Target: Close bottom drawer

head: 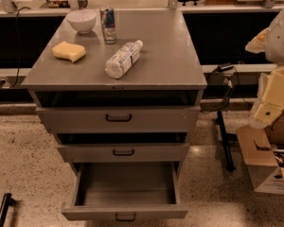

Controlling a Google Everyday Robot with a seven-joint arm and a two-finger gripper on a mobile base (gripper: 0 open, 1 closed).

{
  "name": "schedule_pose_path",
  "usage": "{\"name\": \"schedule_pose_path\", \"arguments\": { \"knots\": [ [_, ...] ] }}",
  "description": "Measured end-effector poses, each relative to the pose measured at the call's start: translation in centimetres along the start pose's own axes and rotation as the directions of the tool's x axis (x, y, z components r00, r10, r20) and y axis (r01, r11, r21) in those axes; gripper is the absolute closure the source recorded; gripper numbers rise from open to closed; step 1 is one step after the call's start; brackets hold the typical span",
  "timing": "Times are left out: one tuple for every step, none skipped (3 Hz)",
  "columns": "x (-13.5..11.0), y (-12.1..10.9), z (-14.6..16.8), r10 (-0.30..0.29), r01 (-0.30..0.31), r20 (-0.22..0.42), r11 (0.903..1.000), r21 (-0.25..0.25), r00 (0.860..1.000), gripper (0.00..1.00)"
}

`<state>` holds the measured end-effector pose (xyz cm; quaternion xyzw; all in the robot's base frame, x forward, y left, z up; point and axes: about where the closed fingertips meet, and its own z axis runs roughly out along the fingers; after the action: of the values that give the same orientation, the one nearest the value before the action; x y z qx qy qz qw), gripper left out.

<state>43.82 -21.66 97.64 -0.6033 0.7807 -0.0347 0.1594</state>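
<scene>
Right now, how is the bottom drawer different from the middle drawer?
The bottom drawer is pulled far out; the middle drawer sticks out only slightly. You can see the bottom drawer's bare floor, but the middle drawer's inside is hidden. Both are grey with dark handles. The gripper sits off right, touching neither.

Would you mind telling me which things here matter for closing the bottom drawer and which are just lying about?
For the job: bottom drawer, pulled out; gripper, at the right edge, apart from it.

Lying about: bowl, can, water bottle and sponge on the cabinet top; cardboard box at right.
</scene>
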Motion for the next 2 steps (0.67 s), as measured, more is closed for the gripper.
{"name": "schedule_pose_path", "arguments": {
  "knots": [
    [0.0, 0.0, 0.0, 0.0, 0.0, 0.0, 1.0, 0.0, 1.0, 0.0],
    [0.0, 0.6, 3.3, 0.006, -0.005, 0.033, 0.9999, -0.016, 0.999, 0.0]
  ]
}}
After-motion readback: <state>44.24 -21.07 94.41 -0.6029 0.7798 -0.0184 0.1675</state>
